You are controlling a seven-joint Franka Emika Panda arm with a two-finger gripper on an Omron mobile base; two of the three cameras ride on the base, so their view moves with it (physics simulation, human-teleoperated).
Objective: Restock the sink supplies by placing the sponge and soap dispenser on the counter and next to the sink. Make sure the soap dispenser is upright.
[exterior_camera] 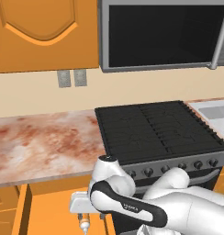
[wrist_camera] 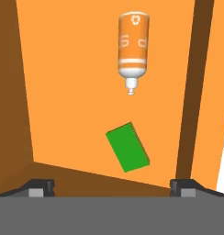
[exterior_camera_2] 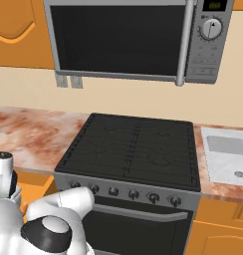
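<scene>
In the hand view I look down into an open orange drawer (wrist_camera: 72,92). The soap dispenser (wrist_camera: 132,43), amber-orange with a white pump, lies on its side on the drawer floor, its nozzle pointing toward me. The bright green sponge (wrist_camera: 127,147) lies flat, closer to me than the bottle. My gripper (wrist_camera: 111,187) hangs open above them, its fingertips (wrist_camera: 40,187) spread wide and nothing between them. The marbled counter (exterior_camera: 40,142) lies above the drawer. The sink (exterior_camera_2: 228,154) is set into the counter right of the stove.
A black stovetop (exterior_camera: 155,128) with a knob row sits between this counter stretch and the sink. A microwave (exterior_camera_2: 123,40) hangs above it, with orange wall cabinets (exterior_camera: 40,32) to its left. The drawer's brown side walls (wrist_camera: 10,92) flank the gripper.
</scene>
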